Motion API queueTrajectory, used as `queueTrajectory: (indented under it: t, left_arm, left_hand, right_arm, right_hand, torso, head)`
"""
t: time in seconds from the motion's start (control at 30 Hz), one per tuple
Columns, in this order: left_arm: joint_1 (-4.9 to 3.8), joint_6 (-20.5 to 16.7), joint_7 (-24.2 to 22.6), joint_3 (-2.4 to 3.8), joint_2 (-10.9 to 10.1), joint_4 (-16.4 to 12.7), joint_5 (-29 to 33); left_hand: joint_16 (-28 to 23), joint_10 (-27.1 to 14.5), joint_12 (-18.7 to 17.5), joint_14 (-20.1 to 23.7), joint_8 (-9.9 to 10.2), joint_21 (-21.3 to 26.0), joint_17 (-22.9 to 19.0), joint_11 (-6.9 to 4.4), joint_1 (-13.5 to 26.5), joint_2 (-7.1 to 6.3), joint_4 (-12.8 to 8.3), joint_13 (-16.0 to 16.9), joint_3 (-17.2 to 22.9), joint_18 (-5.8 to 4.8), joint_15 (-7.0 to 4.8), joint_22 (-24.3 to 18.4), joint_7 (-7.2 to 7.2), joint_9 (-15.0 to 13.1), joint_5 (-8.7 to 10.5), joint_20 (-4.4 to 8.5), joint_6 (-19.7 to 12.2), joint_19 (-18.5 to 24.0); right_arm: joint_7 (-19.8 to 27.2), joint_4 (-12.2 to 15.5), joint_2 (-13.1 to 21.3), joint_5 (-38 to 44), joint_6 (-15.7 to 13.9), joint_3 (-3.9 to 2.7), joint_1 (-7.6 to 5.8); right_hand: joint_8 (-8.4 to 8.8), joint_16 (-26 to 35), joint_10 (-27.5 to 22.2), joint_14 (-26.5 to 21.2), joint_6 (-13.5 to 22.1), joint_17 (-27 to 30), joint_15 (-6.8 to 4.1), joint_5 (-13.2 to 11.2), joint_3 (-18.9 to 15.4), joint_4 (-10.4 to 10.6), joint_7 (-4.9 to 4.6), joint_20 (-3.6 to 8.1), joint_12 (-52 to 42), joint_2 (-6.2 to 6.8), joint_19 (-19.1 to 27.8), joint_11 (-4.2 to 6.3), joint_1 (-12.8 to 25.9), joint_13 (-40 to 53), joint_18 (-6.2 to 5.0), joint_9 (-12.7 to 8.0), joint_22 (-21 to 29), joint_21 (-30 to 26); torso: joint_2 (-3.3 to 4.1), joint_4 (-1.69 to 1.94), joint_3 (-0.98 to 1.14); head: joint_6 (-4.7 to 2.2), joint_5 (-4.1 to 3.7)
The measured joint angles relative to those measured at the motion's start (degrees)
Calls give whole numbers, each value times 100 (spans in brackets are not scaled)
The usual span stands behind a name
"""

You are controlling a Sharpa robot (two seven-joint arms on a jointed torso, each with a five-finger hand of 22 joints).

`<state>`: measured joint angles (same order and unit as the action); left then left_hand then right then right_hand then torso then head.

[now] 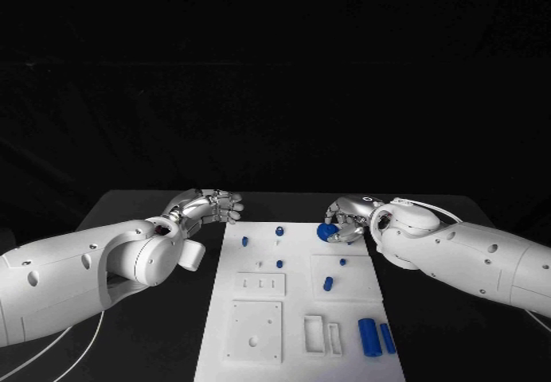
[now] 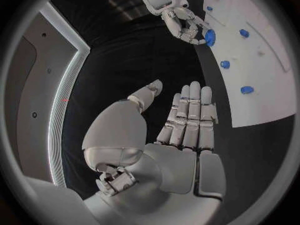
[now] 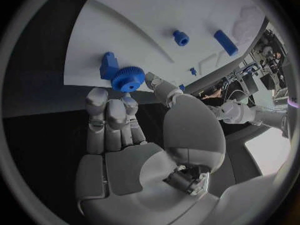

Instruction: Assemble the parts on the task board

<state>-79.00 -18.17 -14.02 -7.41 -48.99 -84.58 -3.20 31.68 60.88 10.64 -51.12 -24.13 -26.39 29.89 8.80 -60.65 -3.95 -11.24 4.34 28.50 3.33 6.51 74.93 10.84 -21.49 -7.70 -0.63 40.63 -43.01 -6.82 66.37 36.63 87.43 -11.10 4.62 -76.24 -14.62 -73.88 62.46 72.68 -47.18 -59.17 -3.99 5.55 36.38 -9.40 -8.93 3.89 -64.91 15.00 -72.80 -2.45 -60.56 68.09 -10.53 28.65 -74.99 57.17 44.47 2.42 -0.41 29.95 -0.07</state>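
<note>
The white task board (image 1: 301,306) lies in the middle of the black table. My right hand (image 1: 353,217) is at the board's far right corner and pinches a blue gear (image 1: 327,231) between thumb and fingertips. The right wrist view shows that gear (image 3: 128,78) at the fingertips (image 3: 107,105), just above the board's edge, with another blue part (image 3: 109,65) right behind it. My left hand (image 1: 213,207) hovers off the board's far left corner, fingers straight and empty. The left wrist view shows its bare palm (image 2: 181,155) and, farther off, the right hand (image 2: 180,21) with the gear (image 2: 209,36).
Loose blue parts lie on the board: two small ones at the far left (image 1: 244,239) (image 1: 280,231), a short peg mid-board (image 1: 329,282), and two long cylinders near the right front (image 1: 369,334). A raised white plate and two open white frames take up much of the board's near half.
</note>
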Motion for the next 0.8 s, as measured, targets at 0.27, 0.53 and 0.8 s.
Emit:
queueTrajectory:
  t: [0.27, 0.53, 0.8]
  left_arm:
    - [0, 13, 9, -2, 18, 24, -2]
    - [0, 27, 16, -5, 36, 46, -3]
    - [0, 36, 19, -5, 38, 48, -4]
  left_hand:
    - [0, 0, 0, 0, 0, 0, -1, 0, 20, 20, 0, 0, 0, -24, 0, -1, 0, -5, 0, 0, 0, 0]
    - [0, 0, 0, 0, 21, 0, 2, 0, 20, 20, 0, -4, 0, -27, 0, -1, 0, -4, 0, 0, 0, 0]
    - [0, 0, 0, 0, 21, 0, 4, 0, 20, 20, 0, -4, 0, -29, 0, -2, 0, -9, 0, 0, 0, 0]
  right_arm:
    - [1, -10, -60, 76, 0, 1, 1]
    - [9, -62, -73, 110, -42, 1, 2]
    - [37, -31, -48, 72, -215, 4, 7]
  right_hand:
    - [0, 0, 1, 21, -2, -93, 20, -200, 153, 151, -1, 1, -29, -70, -2, 0, 6, -15, 0, -10, 0, 36]
    - [23, 28, 1, 22, -4, -112, 21, -200, 215, 134, 0, 51, -29, -68, -8, 1, -40, -21, 37, -40, 0, 36]
    - [23, 28, 2, 23, -5, -154, 21, -200, 264, 151, 1, 52, -46, -68, -10, 2, -40, -21, 40, -38, 0, 67]
  torso:
    - [1, -2, 2]
    - [3, -4, 2]
    - [3, -1, 3]
  head:
    - [-5, 7]
    - [-11, -2]
    - [-7, -7]
